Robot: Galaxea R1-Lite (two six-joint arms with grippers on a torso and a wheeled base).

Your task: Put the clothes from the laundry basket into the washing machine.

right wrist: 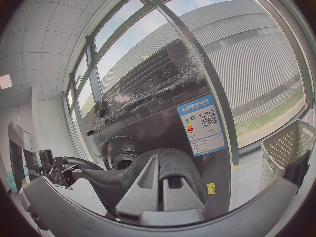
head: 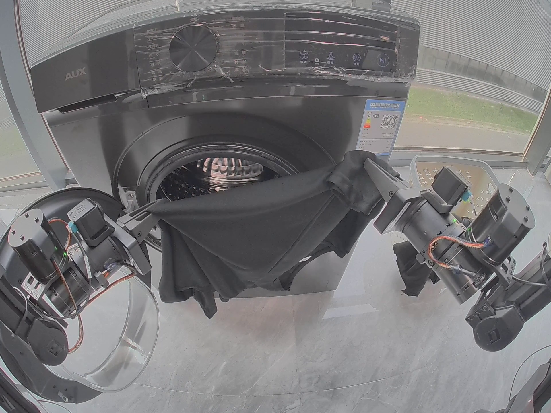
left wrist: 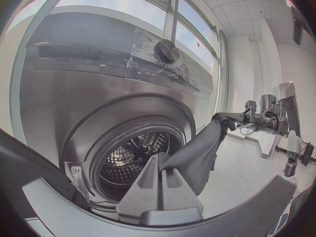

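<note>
My left claw (head: 143, 218) and right claw (head: 376, 173) each pinch one end of the black knit fabric garment (head: 252, 225), stretched across the door opening of the dark grey steel washing machine (head: 229, 104).

Handling, as I judge it: light, limp, sagging. Hold bunched edges, not single layers.

The head view shows the hem drooping below that opening. The left wrist view shows the perforated steel drum (left wrist: 131, 155) open behind the cloth.

Your left gripper (head: 150, 209) sat at middle left and your right gripper (head: 376, 170) at middle right, both pinched tight on the cloth (head: 258, 225), arms spread wide.
</note>
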